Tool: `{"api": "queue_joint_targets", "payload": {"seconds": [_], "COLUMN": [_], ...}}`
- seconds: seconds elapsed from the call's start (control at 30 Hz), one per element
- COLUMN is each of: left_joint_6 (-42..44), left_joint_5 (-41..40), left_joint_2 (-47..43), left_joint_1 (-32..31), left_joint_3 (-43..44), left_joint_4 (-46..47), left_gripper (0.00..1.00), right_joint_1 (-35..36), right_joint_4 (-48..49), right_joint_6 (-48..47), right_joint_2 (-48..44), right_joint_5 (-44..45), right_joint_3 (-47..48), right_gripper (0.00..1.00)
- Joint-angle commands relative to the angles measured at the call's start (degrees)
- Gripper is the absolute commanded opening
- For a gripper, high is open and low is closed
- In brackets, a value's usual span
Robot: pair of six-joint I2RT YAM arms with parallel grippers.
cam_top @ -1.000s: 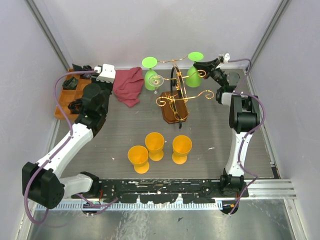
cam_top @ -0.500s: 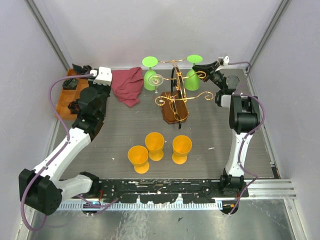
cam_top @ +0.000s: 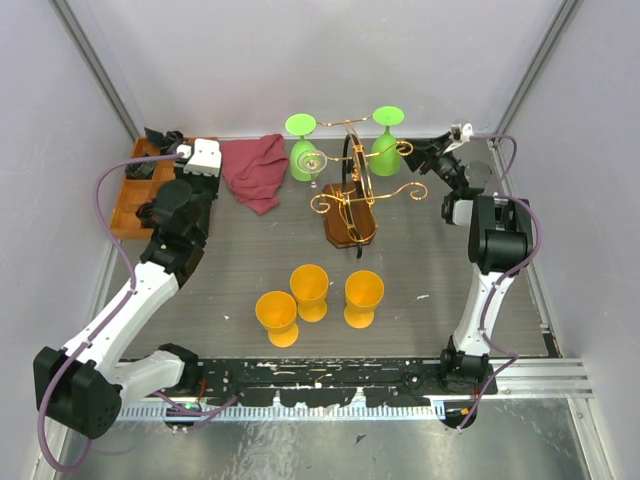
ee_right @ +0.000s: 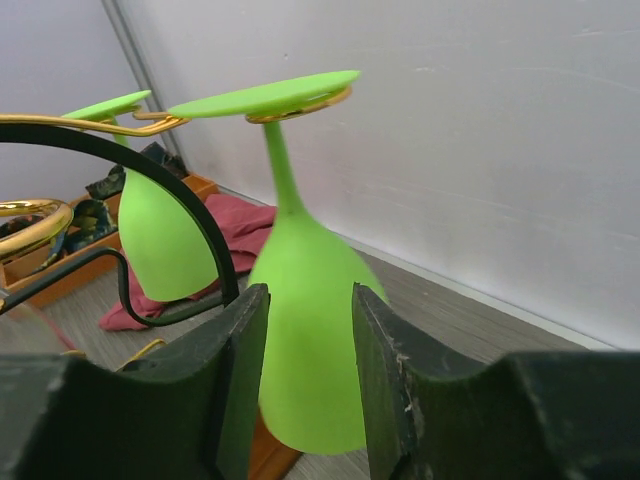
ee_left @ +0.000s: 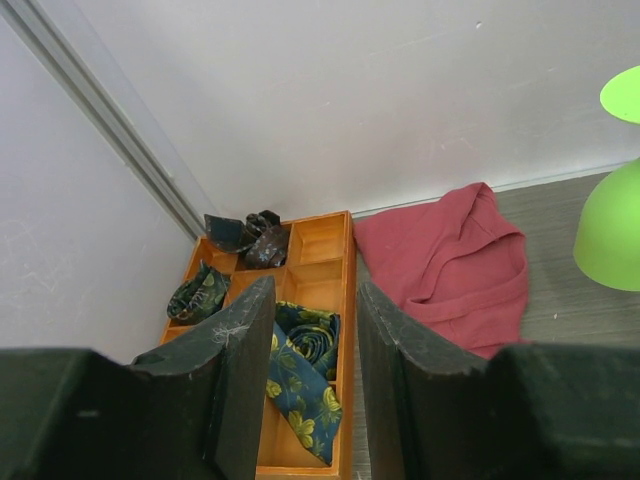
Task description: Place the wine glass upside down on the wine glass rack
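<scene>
Top external view: left gripper [ee_left: 315,300] hovers at far-left tray [ee_left: 322,238], fingers apart, empty. Wine glass [cam_top: 386,153] hangs upside down on wine glass rack [cam_top: 350,225]. Right gripper [ee_right: 308,292] just beside it, fingers apart. Placement judged complete; only withdrawal left.

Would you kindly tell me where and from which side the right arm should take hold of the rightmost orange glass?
Probably around the bowl of the rightmost orange glass, coming in level from its right. It stands upright, mouth up; another orange glass stands close on its left, while nothing blocks its right side.
</scene>
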Motion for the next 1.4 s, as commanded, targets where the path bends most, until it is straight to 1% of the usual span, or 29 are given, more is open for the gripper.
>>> {"api": "queue_joint_targets", "payload": {"seconds": [0.0,0.1,0.2,0.23,0.3,0.37,0.47,0.5,0.57,0.67,0.73,0.8,0.83,0.87,0.9,0.97,1.03,1.17,1.27,1.3,1.37], "left_joint_6": [-0.98,-1.27,-1.59,-1.60,-1.75,-1.76,-2.18,-2.51,-3.60,-5.55,-6.85,-7.83,-8.41,-8.90,-9.46,-10.36,-11.01,-12.63,-14.43,-14.84,-14.67], "left_joint_5": [0.22,0.70,2.30,3.57,6.89,9.95,14.32,15.90,19.04,24.94,29.58,33.69,35.25,36.36,37.63,38.71,38.89,38.81,40.13,41.17,46.88], "left_joint_2": [-1.36,-1.50,-1.69,-1.68,-1.58,-1.47,-1.22,-1.12,-0.95,-0.70,-0.61,-0.47,-0.23,-0.07,0.16,0.64,1.08,1.46,1.31,0.99,-0.42], "left_joint_1": [0.13,0.17,0.17,0.17,0.17,0.17,0.17,0.13,0.17,0.16,0.13,0.17,0.14,0.12,0.12,0.17,0.17,0.17,0.17,0.13,-0.02], "left_joint_3": [-0.93,-0.89,-0.37,-0.01,1.03,1.79,2.82,3.15,3.70,4.96,5.72,6.25,6.45,6.55,6.60,6.81,7.22,8.14,9.43,9.53,8.68], "left_joint_4": [0.41,0.09,-1.31,-2.31,-4.11,-5.75,-7.55,-8.20,-9.64,-13.14,-15.76,-17.87,-18.65,-19.10,-19.27,-19.18,-19.16,-20.46,-24.35,-25.72,-28.01], "left_gripper": [0.45,0.46,0.45,0.45,0.45,0.47,0.54,0.57,0.61,0.70,0.78,0.85,0.86,0.91,0.92,0.94,0.95,0.96,0.96,0.96,0.95], "right_joint_1": [-2.91,-4.63,-5.64,-5.68,-5.70,-5.69,-5.74,-5.74,-5.69,-5.69,-5.65,-5.71,-5.65,-5.61,-5.54,-4.97,-3.15,5.02,10.12,11.30,13.18], "right_joint_4": [3.23,-0.73,-10.91,-15.97,-31.78,-46.78,-65.25,-68.86,-72.88,-77.31,-81.90,-89.09,-92.78,-96.56,-99.45,-104.11,-107.22,-114.81,-118.34,-119.07,-120.04], "right_joint_6": [0.29,0.10,-4.75,-7.64,-14.54,-20.21,-26.63,-27.69,-28.02,-26.00,-24.08,-21.72,-20.91,-20.05,-18.84,-16.62,-15.91,-17.91,-17.69,-17.47,-16.87], "right_joint_2": [-6.47,-9.40,-14.06,-16.18,-20.18,-24.02,-27.68,-29.01,-32.49,-38.38,-41.55,-43.64,-44.44,-45.20,-46.12,-49.01,-51.92,-55.38,-57.46,-58.23,-59.87], "right_joint_5": [2.14,3.14,4.62,5.39,8.30,11.02,14.43,16.09,18.84,22.04,23.08,23.85,23.71,23.78,23.54,23.15,25.13,31.42,34.59,35.46,36.98], "right_joint_3": [-2.68,-4.49,-5.46,-5.31,-3.67,0.06,6.57,7.94,7.87,7.08,7.65,9.75,10.97,11.84,11.98,11.11,9.87,10.63,10.75,10.33,9.71], "right_gripper": [0.45,0.44,0.44,0.43,0.44,0.48,0.55,0.56,0.61,0.67,0.71,0.74,0.74,0.75,0.75,0.75,0.75,0.75,0.75,0.75,0.75]}}
